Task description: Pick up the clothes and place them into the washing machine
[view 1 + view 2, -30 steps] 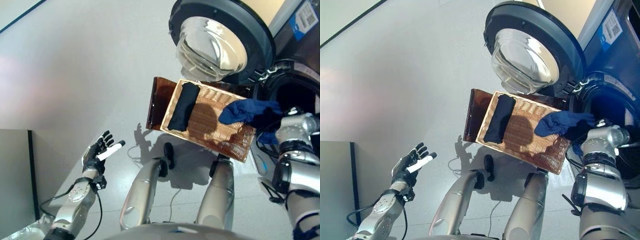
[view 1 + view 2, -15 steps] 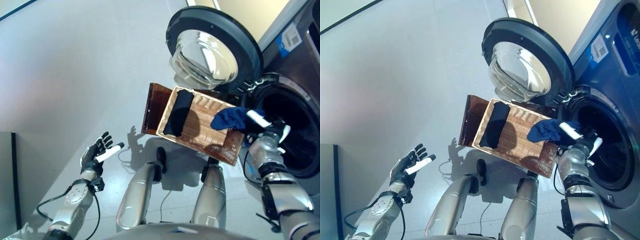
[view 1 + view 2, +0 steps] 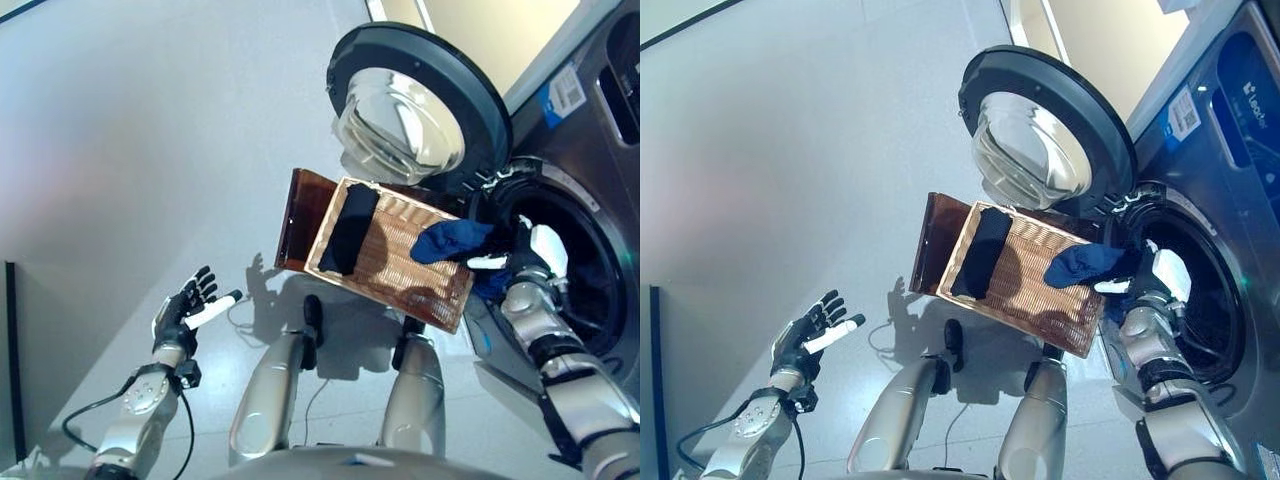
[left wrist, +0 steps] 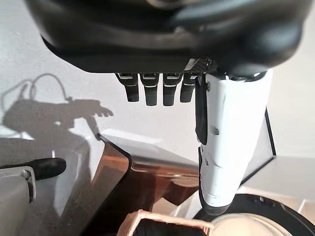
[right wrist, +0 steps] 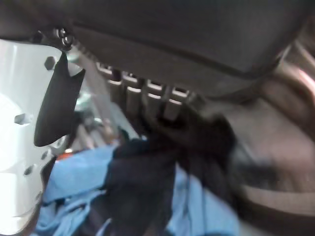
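**Left eye view: blue garment at the drum mouth, right robot hand open at it**

Left robot hand (image 3: 180, 316) is low on the left over the grey floor (image 3: 150, 150), fingers spread and relaxed, nothing in it; its own wrist view agrees, fingers straight, white-covered thumb out.

Centre: rectangular tan woven wicker basket (image 3: 400, 262) sits on a brown translucent panel (image 3: 297, 218) that sticks out at its left end. A black folded cloth (image 3: 346, 229) lies lengthwise in the left part of the basket. Above the basket, the round dark-rimmed glass door (image 3: 412, 105) of the washing machine is swung wide open.

Right: crumpled dark blue garment (image 3: 450, 240) hangs over the basket's right end, reaching toward the dark opening of the grey front-loading washing machine (image 3: 590, 170). Right robot hand (image 3: 522, 257) is at the drum rim, open at the garment's right end, white thumb on top. Right wrist view: fingers open at blue and dark fabric.
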`<state>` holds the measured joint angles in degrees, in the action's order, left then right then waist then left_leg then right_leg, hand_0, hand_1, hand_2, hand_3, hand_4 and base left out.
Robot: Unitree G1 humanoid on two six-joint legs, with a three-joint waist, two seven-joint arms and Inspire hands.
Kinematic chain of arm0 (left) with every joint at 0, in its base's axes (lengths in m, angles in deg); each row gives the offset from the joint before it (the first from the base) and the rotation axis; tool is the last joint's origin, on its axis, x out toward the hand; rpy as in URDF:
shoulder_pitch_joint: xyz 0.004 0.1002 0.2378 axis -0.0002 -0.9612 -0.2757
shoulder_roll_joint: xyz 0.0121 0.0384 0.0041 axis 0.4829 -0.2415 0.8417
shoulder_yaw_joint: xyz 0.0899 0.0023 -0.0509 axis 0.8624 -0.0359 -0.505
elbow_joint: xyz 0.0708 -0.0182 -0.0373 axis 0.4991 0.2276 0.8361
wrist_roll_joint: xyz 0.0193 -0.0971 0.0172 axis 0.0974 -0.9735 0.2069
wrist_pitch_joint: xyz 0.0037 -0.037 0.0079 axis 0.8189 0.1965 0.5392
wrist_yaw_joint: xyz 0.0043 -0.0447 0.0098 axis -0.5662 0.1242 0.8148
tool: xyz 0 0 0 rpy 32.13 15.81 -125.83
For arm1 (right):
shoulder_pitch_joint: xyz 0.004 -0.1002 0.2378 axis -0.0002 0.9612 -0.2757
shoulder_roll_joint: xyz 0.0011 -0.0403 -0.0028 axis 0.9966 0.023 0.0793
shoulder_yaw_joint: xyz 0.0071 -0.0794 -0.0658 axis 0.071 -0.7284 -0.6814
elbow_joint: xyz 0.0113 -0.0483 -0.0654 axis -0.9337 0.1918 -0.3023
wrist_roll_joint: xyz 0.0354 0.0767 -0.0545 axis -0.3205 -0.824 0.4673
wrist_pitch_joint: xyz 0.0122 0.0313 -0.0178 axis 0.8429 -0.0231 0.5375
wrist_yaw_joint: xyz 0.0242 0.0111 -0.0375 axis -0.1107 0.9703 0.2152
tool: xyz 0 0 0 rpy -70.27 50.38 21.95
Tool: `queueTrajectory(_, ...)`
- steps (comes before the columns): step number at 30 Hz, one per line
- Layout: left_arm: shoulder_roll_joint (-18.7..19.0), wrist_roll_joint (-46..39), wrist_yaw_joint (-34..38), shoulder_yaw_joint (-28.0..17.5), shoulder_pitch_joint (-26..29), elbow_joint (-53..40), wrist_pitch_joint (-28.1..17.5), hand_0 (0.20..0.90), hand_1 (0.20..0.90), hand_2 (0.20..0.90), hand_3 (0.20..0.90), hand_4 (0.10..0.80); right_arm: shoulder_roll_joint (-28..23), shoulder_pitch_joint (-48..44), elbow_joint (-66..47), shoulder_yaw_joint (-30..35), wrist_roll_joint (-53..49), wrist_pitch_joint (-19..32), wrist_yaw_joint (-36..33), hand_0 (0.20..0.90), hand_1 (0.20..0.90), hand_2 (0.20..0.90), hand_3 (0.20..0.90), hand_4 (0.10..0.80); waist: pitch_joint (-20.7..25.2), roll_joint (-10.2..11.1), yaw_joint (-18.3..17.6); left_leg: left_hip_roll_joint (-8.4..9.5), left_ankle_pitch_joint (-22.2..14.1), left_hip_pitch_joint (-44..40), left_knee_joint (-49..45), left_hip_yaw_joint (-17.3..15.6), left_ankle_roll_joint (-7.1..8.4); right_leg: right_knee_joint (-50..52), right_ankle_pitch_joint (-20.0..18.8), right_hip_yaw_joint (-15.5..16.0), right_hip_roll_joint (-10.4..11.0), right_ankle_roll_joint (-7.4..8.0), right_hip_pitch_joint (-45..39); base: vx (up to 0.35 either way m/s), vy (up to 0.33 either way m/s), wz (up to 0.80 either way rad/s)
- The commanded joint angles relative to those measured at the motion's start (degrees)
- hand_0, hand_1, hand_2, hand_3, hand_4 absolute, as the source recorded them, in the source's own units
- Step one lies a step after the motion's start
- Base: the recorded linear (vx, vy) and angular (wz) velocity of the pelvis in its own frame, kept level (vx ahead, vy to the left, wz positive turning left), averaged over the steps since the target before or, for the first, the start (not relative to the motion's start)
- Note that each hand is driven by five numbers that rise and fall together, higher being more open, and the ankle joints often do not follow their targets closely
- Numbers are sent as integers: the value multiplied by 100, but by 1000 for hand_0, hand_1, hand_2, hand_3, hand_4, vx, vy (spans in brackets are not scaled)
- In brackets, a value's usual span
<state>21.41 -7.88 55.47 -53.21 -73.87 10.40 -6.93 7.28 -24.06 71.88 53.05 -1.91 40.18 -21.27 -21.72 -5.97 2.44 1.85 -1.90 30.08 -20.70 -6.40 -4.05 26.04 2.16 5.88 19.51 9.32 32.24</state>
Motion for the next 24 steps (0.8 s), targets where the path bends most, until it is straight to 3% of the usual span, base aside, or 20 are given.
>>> queueTrajectory(1,336,161,-58,-316,-277,-405,-560,900,900,900,900,800,-689,-182,-232,-443,1098,-56,-76,900,900,900,900,800,243,31,3,-608,186,-68,184,648,989,-445,-587,-165,182,132,-215,0,0,0)
queueTrajectory(7,349,219,-123,-185,-236,-451,-582,900,900,900,900,800,-671,-621,251,-1256,2353,-403,7,900,900,900,900,800,233,-18,44,-623,141,18,75,662,1003,-341,-542,-198,185,115,-90,0,0,0)
queueTrajectory(14,315,270,-66,-110,-148,-511,-590,900,900,900,900,800,-197,-914,831,-1367,2670,-791,-68,900,900,900,900,800,149,-100,88,-624,136,120,-21,635,997,-269,-552,-220,204,115,23,0,0,0)
queueTrajectory(24,257,275,13,-242,-118,-581,-622,900,900,900,900,800,220,-1095,1102,-1300,2534,-950,-131,900,900,900,900,800,106,-134,161,-619,105,275,-149,637,983,-136,-508,-237,215,101,162,0,0,0)
